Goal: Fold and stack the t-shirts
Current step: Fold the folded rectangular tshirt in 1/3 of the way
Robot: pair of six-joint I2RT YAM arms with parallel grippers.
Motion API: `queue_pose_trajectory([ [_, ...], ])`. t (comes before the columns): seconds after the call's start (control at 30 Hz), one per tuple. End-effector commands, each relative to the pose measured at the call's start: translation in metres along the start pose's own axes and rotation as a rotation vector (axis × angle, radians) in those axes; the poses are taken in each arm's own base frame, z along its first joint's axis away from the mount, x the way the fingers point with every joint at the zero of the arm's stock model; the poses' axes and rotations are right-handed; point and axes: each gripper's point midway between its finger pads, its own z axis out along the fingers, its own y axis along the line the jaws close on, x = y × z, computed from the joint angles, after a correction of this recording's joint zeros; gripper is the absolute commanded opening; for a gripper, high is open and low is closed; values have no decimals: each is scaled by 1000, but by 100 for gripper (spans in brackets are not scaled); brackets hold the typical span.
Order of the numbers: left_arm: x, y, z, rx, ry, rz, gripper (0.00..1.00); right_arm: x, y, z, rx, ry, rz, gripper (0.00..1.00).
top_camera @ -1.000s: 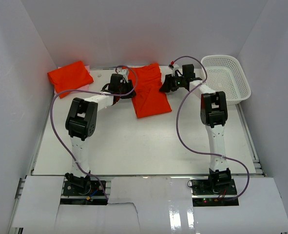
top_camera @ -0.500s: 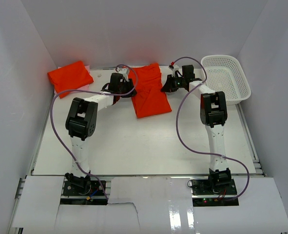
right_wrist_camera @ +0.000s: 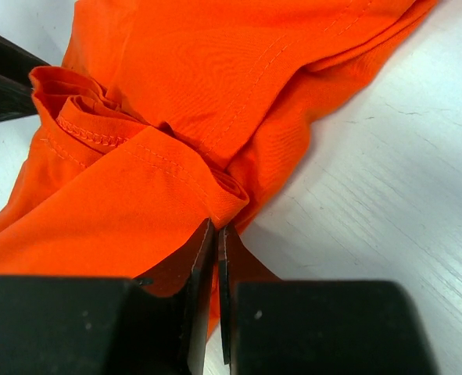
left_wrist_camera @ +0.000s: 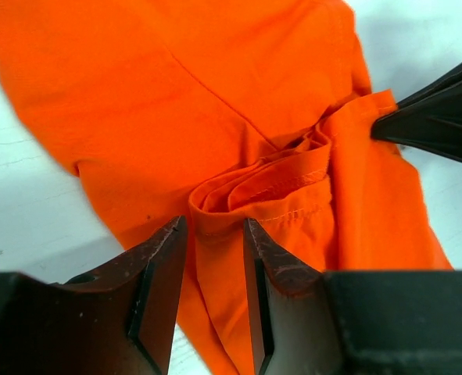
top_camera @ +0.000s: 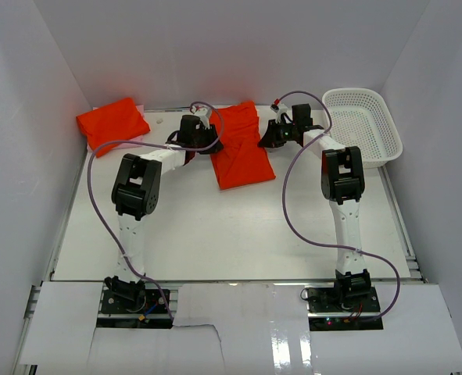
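The white table (top_camera: 215, 234) carries a loose orange t-shirt (top_camera: 242, 156), rumpled and partly doubled over, at the middle of its far side. A folded orange t-shirt (top_camera: 112, 123) lies in the far left corner, well apart from it. A white mesh basket (top_camera: 381, 158) sits at the far right corner.

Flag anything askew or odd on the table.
The middle t-shirt lies skewed, its edge bunched into folds between the left gripper and right gripper. The folded shirt and basket look fine.
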Motion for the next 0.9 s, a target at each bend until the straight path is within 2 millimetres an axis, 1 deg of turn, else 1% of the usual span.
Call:
queue_pose_trajectory([
  [0.0,-13,-5,0,24,-9,8,45,-20,0,-3,-1,-44,-51,9],
  [0.07,-14,-5,0,25,-9,13,45,-19,0,-3,-3,-44,-52,9],
  [0.13,-14,-5,0,23,-8,19,41,-19,0,-3,0,-43,-51,9],
  [0.2,-13,-5,-1,22,-5,19,33,-19,-1,-3,2,-43,-51,8],
  [0.23,-13,-5,0,22,-4,21,26,-19,-1,-3,2,-43,-51,8],
  [0.3,-12,-3,-1,17,-2,21,18,-19,-1,-2,10,-44,-52,8],
  [0.33,-11,-2,-2,10,-2,19,10,-20,-2,-3,14,-45,-50,8],
  [0.37,-12,-2,-3,7,-4,19,8,-20,-3,-3,22,-45,-52,8],
  [0.47,-14,0,-7,-13,-12,26,7,-23,-4,-4,34,-52,-63,8],
  [0.77,-22,9,-18,-41,-30,25,9,-35,-6,-8,51,-73,-79,8],
  [0.87,-26,12,-23,-51,-37,20,9,-34,-8,-9,54,-73,-78,8],
])
